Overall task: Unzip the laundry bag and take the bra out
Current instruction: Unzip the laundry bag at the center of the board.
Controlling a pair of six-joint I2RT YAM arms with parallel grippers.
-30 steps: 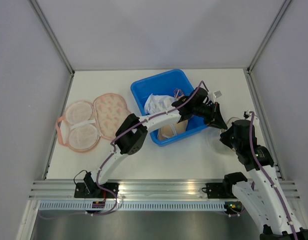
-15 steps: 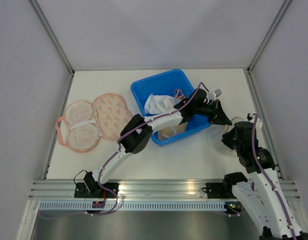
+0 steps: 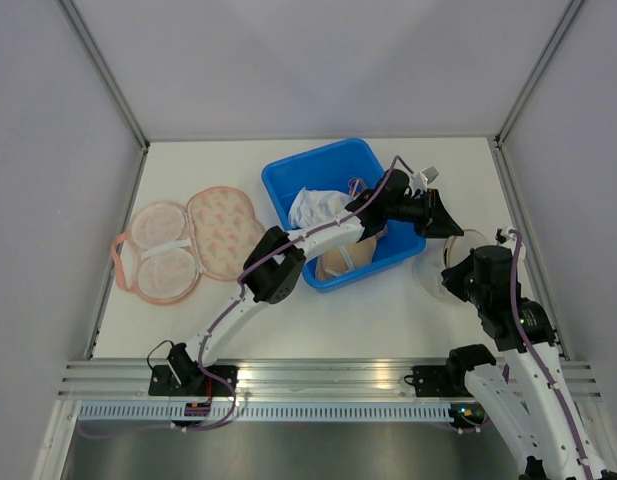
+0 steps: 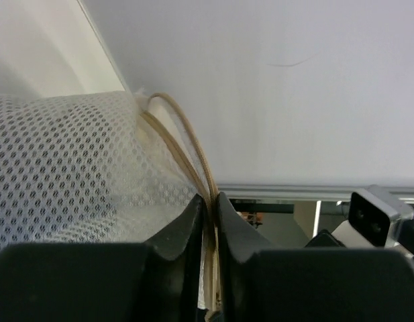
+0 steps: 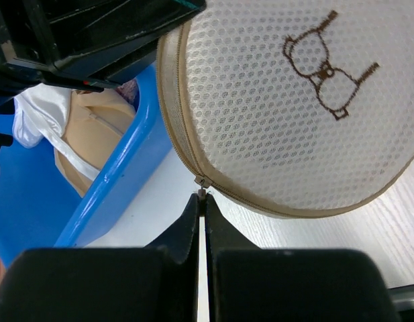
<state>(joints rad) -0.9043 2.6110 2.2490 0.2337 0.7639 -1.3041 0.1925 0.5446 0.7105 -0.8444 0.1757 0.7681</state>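
— Right wrist view: what has the right gripper (image 5: 202,200) got?
— It pinches the zipper pull (image 5: 202,182) of the laundry bag (image 5: 287,114).
— And the left gripper (image 4: 209,201)?
— Clenched on its tan rim (image 4: 196,153); the bag is at the blue bin's (image 3: 318,157) four o'clock.

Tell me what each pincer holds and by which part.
The left pincer pinches the laundry bag by its tan edge trim. The right pincer grips the same bag's zipper pull.
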